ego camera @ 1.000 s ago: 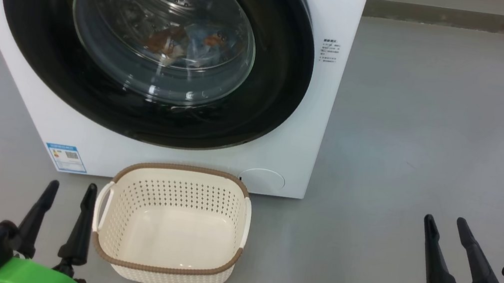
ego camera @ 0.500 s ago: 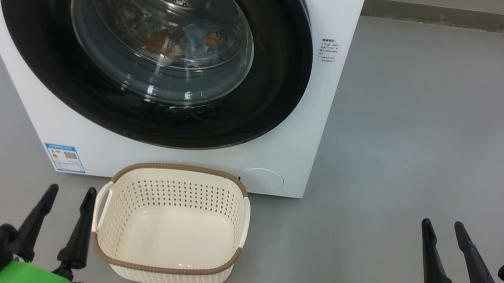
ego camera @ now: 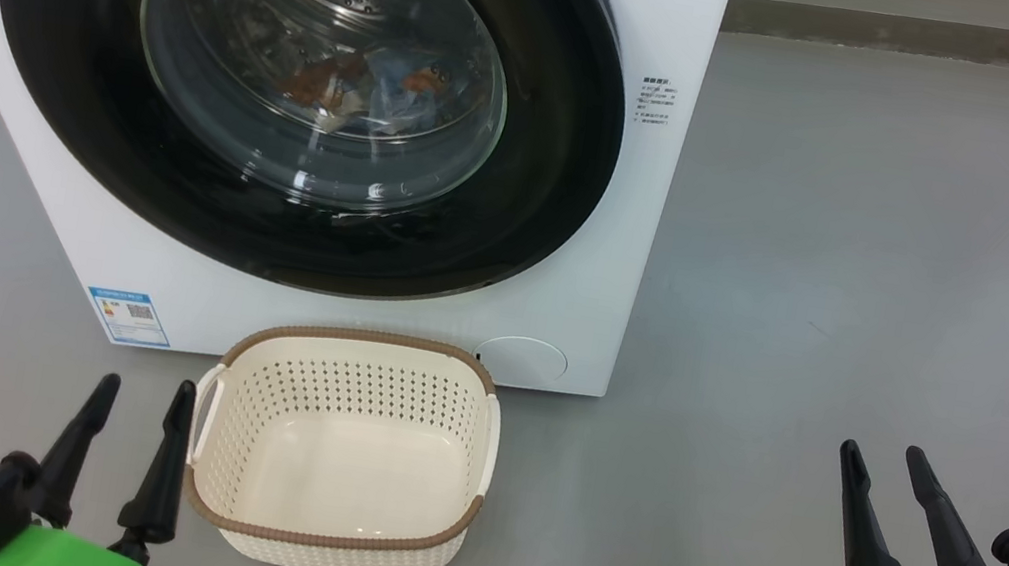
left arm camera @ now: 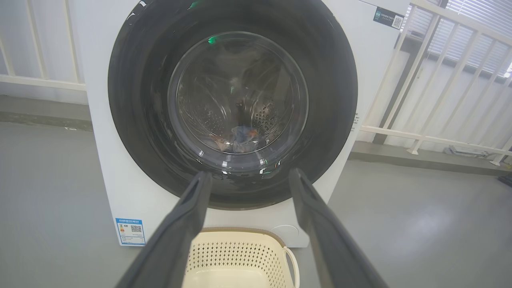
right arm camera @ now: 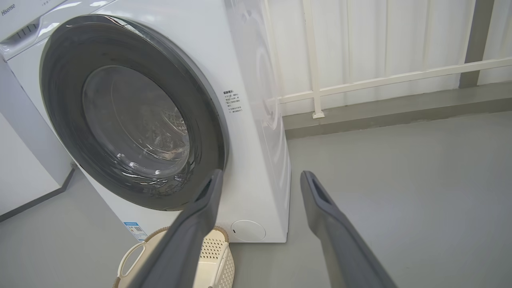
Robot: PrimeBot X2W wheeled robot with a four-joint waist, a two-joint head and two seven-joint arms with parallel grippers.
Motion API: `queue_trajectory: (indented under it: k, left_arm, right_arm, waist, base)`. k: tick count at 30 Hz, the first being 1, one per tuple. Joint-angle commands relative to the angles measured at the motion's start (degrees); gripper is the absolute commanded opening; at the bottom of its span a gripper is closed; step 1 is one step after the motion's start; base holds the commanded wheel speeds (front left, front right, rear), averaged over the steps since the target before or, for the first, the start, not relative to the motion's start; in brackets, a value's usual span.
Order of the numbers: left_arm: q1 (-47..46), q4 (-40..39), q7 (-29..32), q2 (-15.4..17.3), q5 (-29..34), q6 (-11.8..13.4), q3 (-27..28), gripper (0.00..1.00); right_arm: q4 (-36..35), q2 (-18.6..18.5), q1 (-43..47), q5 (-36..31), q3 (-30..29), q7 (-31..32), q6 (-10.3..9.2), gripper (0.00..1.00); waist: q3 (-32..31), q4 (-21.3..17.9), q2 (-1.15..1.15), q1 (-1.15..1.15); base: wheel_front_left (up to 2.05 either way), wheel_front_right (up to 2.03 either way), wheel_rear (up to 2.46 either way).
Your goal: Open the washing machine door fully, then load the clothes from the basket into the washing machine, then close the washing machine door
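The white washing machine (ego camera: 632, 243) stands in front of me with its round black-rimmed door (ego camera: 549, 128) lying flush against the front. Through the glass I see the clothes (ego camera: 363, 89), light blue with orange-brown patches, lying in the steel drum; the left wrist view shows the clothes (left arm camera: 242, 140) too. The cream basket (ego camera: 364, 339) sits on the floor under the door with nothing in it. My left gripper (ego camera: 148, 389) is open just left of the basket. My right gripper (ego camera: 882, 454) is open, far to the right over bare floor.
Grey floor stretches to the right of the machine. A raised kerb (ego camera: 948, 39) and a white railing (right arm camera: 360, 84) run behind and beside the machine. Another white appliance (right arm camera: 20, 168) stands on the machine's far side.
Both grippers have sunk slightly lower in the head view, still open. The door, the clothes and the basket have stayed as they were.
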Motion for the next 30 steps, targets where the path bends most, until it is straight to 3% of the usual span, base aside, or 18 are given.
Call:
queue_trajectory:
  k: [1,3,4,16,30]
  left_arm:
    - [-1.4,-0.8,-0.4,1.3,0.4,-0.1,1.8,1.0]
    - [-1.4,-0.6,-0.4,1.4,0.1,-0.1,1.6,1.0]
    - [0.1,0.6,0.0,0.0,0.0,0.0,-0.4,0.0]
    - [1.7,3.4,1.2,-1.8,-3.7,0.1,-0.4,0.0]
    - [1.0,3.8,3.4,-2.3,-11.1,0.1,1.2,0.0]
  right_arm:
    - [-1.1,-0.4,-0.7,-0.6,1.3,-0.3,-0.35,1.0]
    - [-1.1,-0.3,-0.8,-0.6,1.4,-0.3,-0.35,1.0]
    - [0.3,0.1,0.0,0.0,0.1,0.0,0.01,0.0]
    - [2.7,1.8,1.5,3.5,-0.5,1.2,-0.01,0.0]
    - [1.9,2.7,1.3,10.6,-1.9,3.6,-0.05,0.0]
  waist:
    - [0.0,0.0,0.0,0.0]
    - [0.0,0.0,0.0,0.0]
    - [0.0,0.0,0.0,0.0]
    - [-0.1,0.0,0.0,0.08]
    - [0.1,0.0,0.0,0.0]
  base:
    - [0.0,0.0,0.0]
    - [0.0,0.0,0.0]
    - [0.0,0.0,0.0]
    - [0.0,0.0,0.0]
    - [0.0,0.0,0.0]
